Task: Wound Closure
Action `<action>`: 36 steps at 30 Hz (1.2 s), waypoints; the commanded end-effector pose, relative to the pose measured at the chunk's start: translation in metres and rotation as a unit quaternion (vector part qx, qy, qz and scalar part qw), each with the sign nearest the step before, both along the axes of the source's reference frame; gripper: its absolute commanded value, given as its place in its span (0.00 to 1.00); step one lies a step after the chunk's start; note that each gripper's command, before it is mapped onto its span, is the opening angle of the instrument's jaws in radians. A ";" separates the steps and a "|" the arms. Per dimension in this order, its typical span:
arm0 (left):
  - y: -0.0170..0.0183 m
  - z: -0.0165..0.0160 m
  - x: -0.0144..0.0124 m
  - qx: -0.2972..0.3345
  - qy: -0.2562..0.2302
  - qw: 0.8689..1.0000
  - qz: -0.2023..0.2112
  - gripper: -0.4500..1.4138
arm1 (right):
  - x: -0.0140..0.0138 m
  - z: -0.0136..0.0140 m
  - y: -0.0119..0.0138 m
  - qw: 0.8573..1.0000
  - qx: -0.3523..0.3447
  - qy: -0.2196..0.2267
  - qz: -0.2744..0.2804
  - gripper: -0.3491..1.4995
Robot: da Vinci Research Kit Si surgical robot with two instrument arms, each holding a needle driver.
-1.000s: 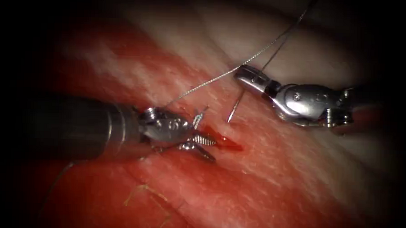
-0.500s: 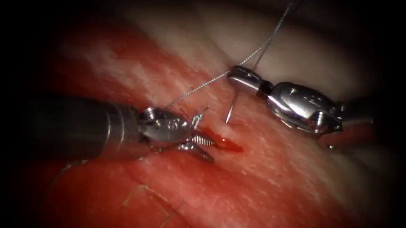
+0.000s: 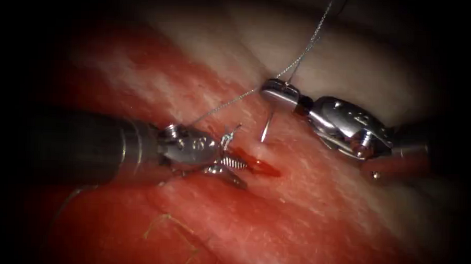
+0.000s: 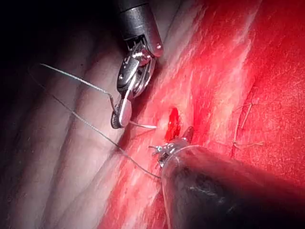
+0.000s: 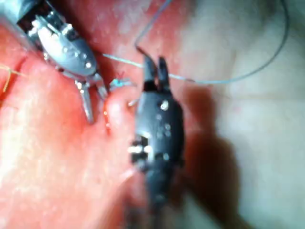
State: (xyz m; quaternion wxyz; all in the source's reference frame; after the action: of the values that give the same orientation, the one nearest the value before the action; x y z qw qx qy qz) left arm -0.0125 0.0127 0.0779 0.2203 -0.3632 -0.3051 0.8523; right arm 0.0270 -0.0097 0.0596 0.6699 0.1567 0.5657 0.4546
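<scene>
In the endoscope view my right tool (image 3: 272, 91) is shut on the curved needle (image 3: 267, 125) near its thread end. The needle hangs steeply, and its tip rests on the tissue (image 3: 316, 213) just beyond the cut (image 3: 260, 167), which holds red fluid. I cannot tell whether the tip has entered. Thread (image 3: 306, 48) runs up from the jaws, and another strand crosses left. My left tool (image 3: 240, 171) stands open at the cut's left edge, holding nothing. The left wrist view shows the right tool (image 4: 120, 115), the needle (image 4: 143, 125) and the cut (image 4: 173, 119).
Short bluish cut ends of thread (image 3: 230, 134) stick up beside the left tool's wrist. Fine pale strands (image 3: 164, 221) lie on the red tissue in front. The right wrist view shows the left tool (image 5: 93, 102) open beside the right tool (image 5: 156, 71).
My right tool has shifted left and slightly down and turned at the wrist. The needle stands steeper, with its tip near the same spot. The left tool has barely moved.
</scene>
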 end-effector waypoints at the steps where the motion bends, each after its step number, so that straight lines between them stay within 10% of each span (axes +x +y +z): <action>1: -0.0003 0.0006 -0.0005 0.001 0.000 1.000 0.000 0.31 | 0.0007 0.0002 -0.0007 1.000 0.006 -0.001 -0.003 0.00; 12: -0.0003 0.0006 -0.0005 0.001 0.000 1.000 0.000 0.31 | 0.0010 -0.0002 -0.0015 0.994 0.105 0.033 -0.012 0.00; 36: -0.0003 0.0006 -0.0006 0.001 0.001 1.000 0.001 0.31 | 0.0021 -0.0011 -0.0057 0.932 0.338 0.129 0.001 0.00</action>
State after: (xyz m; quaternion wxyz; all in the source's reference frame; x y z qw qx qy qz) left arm -0.0126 0.0128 0.0780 0.2186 -0.3621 -0.3048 0.8533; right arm 0.0284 -0.0147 0.0581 0.4985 0.4294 0.4606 0.5958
